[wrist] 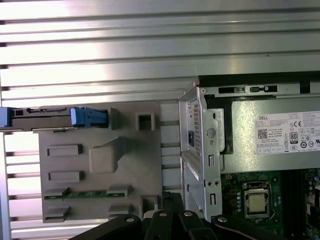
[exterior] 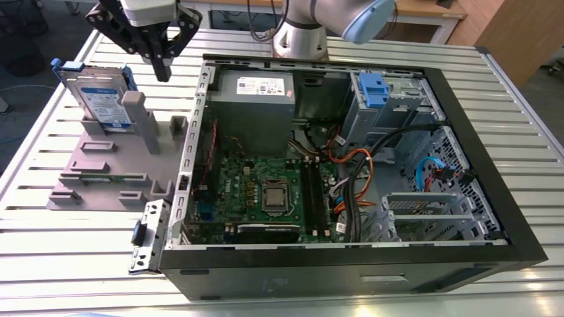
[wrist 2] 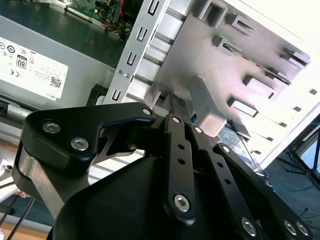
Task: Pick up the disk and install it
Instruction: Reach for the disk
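Computer case point(exterior: 291, 281): black, open side up, lying on the slatted metal table point(exterior: 53, 231). The motherboard point(exterior: 264, 185) and grey power supply point(exterior: 255, 99) are exposed inside the case.
Grey plastic stand point(exterior: 97, 165): on the table just beside the case, on the exterior view's left of it.
Disk point(exterior: 99, 99): silver with a blue bracket, outside the case, upright on edge in the stand's far end.
Gripper point(exterior: 162, 74): raised between disk and case wall, near the disk but apart from it. Jaws closed together, holding nothing.
Arm base point(exterior: 300, 39): beyond the case's far wall.
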